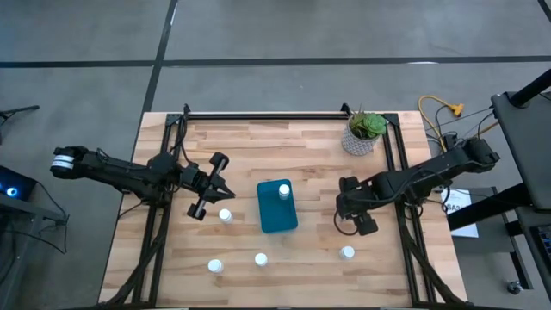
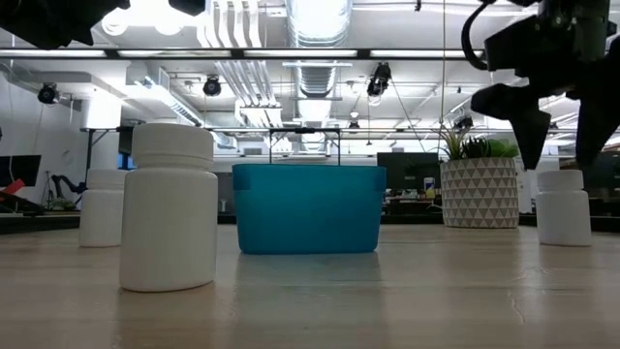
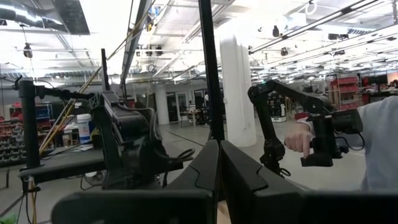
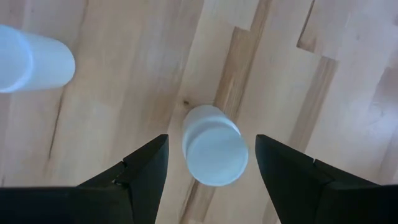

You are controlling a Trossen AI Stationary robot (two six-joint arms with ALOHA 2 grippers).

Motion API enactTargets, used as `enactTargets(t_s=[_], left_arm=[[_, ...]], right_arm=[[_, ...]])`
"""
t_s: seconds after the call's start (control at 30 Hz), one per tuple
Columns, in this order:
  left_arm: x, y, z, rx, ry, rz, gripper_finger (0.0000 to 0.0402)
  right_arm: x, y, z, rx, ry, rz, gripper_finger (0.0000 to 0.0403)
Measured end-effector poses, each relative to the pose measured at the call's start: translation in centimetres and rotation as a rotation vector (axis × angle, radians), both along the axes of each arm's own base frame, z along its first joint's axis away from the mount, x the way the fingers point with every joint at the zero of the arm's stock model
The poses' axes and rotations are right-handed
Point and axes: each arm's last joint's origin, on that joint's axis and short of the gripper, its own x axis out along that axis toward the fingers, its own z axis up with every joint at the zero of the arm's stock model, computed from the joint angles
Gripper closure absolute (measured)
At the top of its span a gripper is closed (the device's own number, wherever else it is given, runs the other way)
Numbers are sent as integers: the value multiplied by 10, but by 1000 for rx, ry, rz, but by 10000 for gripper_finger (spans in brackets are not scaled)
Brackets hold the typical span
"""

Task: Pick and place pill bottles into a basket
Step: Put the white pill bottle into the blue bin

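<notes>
The pill bottle (image 4: 213, 152) that matters right now stands upright on the wooden table (image 1: 310, 275), cap up, on the right side near the front edge, well clear of the teal basket (image 1: 276, 207). The right gripper (image 4: 211, 177) hangs above it with its fingers spread wide and nothing held; seen from the wrist, the bottle sits between the two dark fingers but below them, so I judge the coming move a straight descent along the bottle's vertical axis. One bottle (image 1: 284, 190) already stands in the basket, and three more (image 1: 225, 215) wait on the left and front. The left gripper (image 1: 225, 191) is closed and empty, parked left of the basket, farther away.
</notes>
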Motion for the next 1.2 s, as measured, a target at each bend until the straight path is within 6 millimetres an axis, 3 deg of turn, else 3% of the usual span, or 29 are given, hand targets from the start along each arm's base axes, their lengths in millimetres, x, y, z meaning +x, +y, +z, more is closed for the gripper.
enactTargets(t_s=[0.27, 1.2], left_arm=[[0, 0, 0, 0, 0, 0, 402], [0, 0, 0, 0, 0, 0, 402]], right_arm=[[-3, -1, -13, 0, 0, 3, 170], [-5, -1, -30, 8, -40, 15, 170]])
